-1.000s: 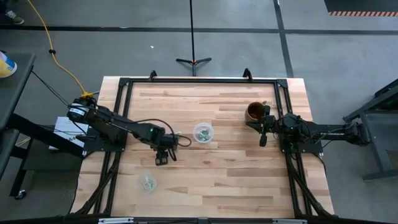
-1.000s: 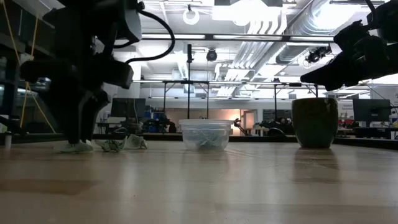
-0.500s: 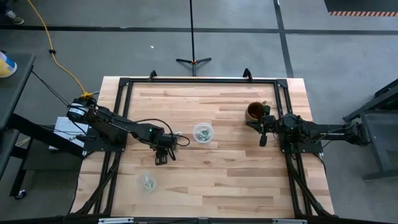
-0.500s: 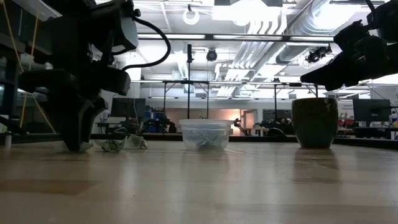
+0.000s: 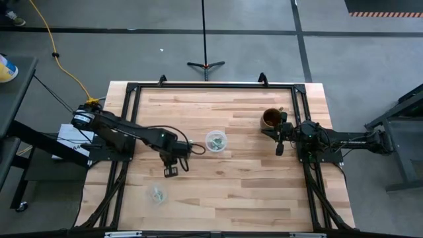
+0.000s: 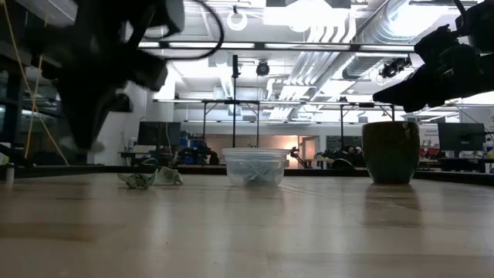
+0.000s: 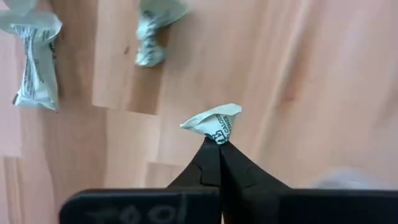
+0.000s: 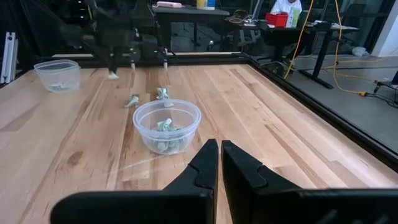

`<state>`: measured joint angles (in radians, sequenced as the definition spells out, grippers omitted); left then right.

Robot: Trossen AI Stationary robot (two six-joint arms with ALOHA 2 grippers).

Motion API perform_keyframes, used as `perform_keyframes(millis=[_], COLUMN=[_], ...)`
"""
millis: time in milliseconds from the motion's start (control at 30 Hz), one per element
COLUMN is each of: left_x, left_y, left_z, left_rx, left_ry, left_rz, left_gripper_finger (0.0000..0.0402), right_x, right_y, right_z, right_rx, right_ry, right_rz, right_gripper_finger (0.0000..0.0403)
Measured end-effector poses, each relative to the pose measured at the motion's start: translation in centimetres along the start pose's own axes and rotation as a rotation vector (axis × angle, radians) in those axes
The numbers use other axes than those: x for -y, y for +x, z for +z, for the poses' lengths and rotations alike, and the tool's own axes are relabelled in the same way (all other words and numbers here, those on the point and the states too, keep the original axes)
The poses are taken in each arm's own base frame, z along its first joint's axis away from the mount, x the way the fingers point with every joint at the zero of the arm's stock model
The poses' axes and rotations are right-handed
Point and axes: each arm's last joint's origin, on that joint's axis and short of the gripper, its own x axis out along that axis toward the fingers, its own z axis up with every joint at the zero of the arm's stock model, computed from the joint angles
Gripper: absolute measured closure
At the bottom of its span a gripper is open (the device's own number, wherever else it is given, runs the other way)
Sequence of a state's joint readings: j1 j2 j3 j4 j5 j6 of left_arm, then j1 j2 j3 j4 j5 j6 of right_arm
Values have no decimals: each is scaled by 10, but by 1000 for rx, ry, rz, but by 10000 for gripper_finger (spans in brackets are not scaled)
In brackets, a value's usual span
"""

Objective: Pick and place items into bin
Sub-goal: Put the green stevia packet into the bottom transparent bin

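My left gripper (image 5: 170, 170) is shut on one tiny pale green-grey wrapped piece (image 7: 214, 124), held above the wood table (image 5: 231, 185). Two more such pieces (image 7: 34, 59) (image 7: 152, 37) lie flat on the table beyond it, also in the low view (image 6: 150, 177). A clear cup (image 5: 215, 141) at mid-table holds several pieces (image 8: 165, 127). A second clear cup (image 5: 157, 194) with pieces stands near the left front. My right gripper (image 8: 219, 155) is shut and empty, hovering beside the brown mug (image 5: 271, 118). My left gripper pinches the piece by one end of its wrapper (image 7: 217, 138) between its two fingertips, coming from above and pointing down. The rest of the piece sticks out past the fingertips. The piece is lifted clear of the table.
The brown mug (image 6: 391, 150) stands upright at the far right. A black frame (image 5: 132, 89) runs around the table's edges. Bare wood lies between the middle cup and the table's near edge.
My left gripper, which stood with its fingertips down at the table by the loose pieces, has risen clear of the table with one piece in its shut fingers. The other pieces and the cups stay put.
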<state>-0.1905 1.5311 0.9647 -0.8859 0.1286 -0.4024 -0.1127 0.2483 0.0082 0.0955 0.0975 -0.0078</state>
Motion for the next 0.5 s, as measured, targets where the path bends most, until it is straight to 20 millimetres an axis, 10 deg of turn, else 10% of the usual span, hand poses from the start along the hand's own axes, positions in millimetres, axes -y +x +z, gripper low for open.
perform_keyframes(millis=[233, 500], left_x=[39, 88], left_y=[-33, -32], left_z=[-3, -38], left_rx=[-25, -82], left_ry=[-82, -134], left_rz=[-30, -49], left_gripper_finger=[331, 378], right_x=[0, 0], right_y=[0, 0], right_z=[0, 0], right_rx=[-2, -2], right_ry=[2, 0], right_rz=[0, 1], right_gripper_finger=[391, 391])
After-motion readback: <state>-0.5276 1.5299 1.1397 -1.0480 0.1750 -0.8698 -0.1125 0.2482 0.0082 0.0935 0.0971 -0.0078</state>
